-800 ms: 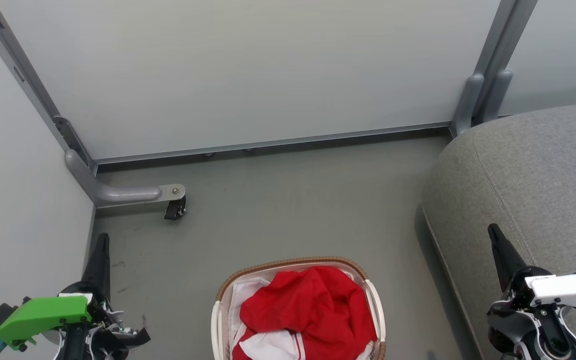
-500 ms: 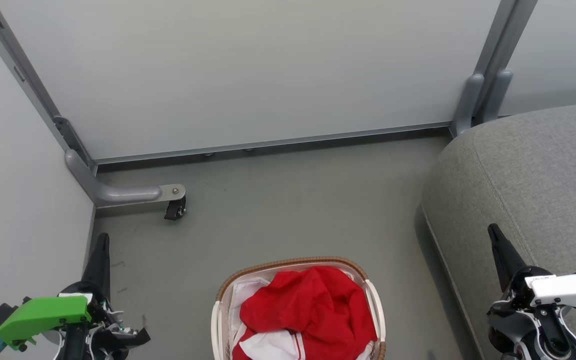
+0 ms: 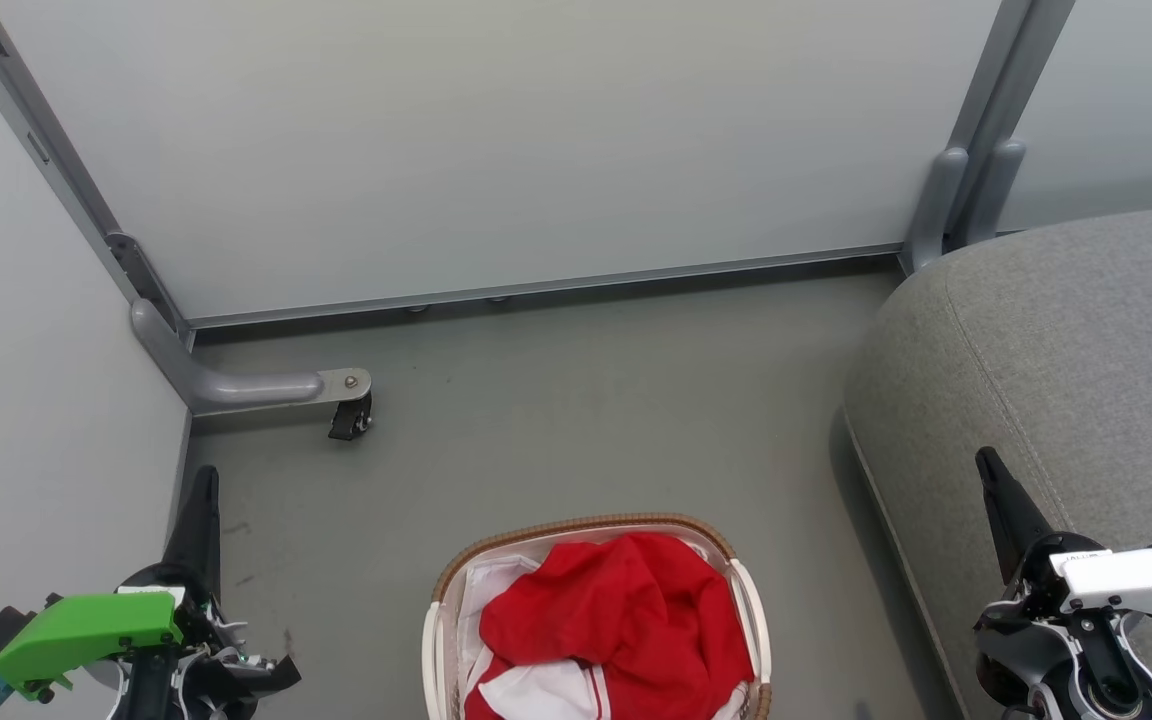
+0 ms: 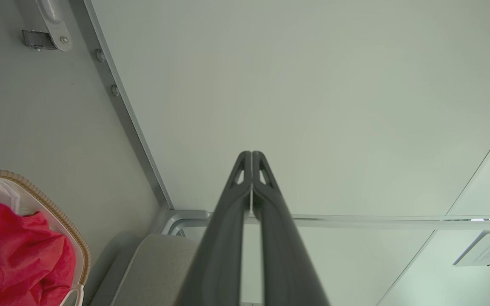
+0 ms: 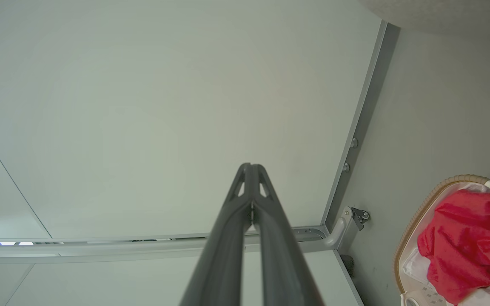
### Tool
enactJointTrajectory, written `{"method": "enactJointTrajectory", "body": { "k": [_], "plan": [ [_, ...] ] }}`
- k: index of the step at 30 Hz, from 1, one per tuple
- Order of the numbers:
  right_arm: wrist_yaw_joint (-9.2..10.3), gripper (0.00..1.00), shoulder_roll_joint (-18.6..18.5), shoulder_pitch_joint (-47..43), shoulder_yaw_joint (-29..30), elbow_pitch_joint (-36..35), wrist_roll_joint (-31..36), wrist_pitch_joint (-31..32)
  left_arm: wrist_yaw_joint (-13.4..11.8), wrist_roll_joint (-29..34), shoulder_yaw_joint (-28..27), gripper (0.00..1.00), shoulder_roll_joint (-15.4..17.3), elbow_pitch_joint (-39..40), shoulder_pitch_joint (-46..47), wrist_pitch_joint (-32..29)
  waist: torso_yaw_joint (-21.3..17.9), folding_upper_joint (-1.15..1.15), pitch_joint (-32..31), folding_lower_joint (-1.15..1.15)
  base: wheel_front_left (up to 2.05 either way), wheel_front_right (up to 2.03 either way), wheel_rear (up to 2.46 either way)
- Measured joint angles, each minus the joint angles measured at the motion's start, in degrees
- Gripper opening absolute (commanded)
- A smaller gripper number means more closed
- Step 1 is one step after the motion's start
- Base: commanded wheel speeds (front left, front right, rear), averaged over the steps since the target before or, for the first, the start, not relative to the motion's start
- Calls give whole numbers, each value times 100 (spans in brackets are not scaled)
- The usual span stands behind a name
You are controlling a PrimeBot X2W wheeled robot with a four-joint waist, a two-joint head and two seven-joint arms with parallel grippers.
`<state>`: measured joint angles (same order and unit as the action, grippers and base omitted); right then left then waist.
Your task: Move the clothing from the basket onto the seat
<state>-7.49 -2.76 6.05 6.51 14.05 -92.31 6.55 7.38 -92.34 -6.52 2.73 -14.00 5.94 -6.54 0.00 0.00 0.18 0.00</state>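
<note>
Nothing has moved vs the earlier frames: arms, things & camera all sit as before. L gripper (image 3: 204,482) is at lower left of head view, fingers pressed together tip to tip w/ nothing between them, pointing up over the grey floor (image 3: 586,400) next to the side wall panel (image 3: 26,400). R gripper (image 3: 986,462) is at lower right, likewise closed up & empty, showing against the seat (image 3: 1086,340). Basket (image 3: 586,523) stands on the floor at bottom centre, between the 2 grippers & apart from the seat, its near end cut off by the frame edge. Clothing (image 3: 626,610) lies heaped inside it, red on top, a white panel w/ stripe trim at the near side, white liner (image 3: 486,585) showing at its left. Neither gripper touches basket or clothing.
</note>
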Motion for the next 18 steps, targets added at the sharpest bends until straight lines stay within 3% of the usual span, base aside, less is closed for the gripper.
{"method": "enactJointTrajectory", "body": {
  "k": [18],
  "plan": [
    [0, 0, 0, 0, 0, 0, 0, 0, 0, 0, 0, 0, 0, 0, 0, 0, 0, 0, 0, 0, 0, 0, 0]
  ]
}}
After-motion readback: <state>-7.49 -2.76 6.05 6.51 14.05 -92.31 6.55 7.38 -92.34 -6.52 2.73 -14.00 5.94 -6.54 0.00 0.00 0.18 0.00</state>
